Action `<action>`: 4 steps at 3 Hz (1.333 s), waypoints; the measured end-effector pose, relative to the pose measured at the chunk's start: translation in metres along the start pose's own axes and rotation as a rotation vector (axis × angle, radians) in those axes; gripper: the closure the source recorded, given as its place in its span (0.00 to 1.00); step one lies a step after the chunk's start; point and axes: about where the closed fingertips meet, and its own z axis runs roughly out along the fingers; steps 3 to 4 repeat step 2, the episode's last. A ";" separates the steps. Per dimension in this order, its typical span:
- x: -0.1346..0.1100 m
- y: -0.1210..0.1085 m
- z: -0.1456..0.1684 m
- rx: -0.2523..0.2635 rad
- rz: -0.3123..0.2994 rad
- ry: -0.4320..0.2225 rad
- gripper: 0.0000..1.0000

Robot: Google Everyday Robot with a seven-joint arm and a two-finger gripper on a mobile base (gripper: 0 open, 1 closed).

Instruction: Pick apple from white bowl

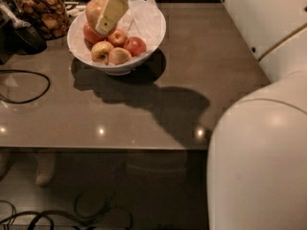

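My hand (109, 14) hangs from above over the white bowl (156, 40) on the surface (192, 56), right against the apple (93, 8) at the bowl's back-left, likely because it stands tallest, though I cannot tell whether I grip it.

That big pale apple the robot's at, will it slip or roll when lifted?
Likely stiff and fairly heavy: the apple is the largest in the white bowl. Its rounded skin could slip against the tool, which lies across it over the bowl. The smaller apples may roll when it leaves.
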 end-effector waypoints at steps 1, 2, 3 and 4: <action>-0.026 0.037 -0.028 0.021 -0.047 -0.045 1.00; -0.045 0.065 -0.053 0.049 -0.099 -0.088 1.00; -0.045 0.065 -0.053 0.049 -0.099 -0.088 1.00; -0.045 0.065 -0.053 0.049 -0.099 -0.088 1.00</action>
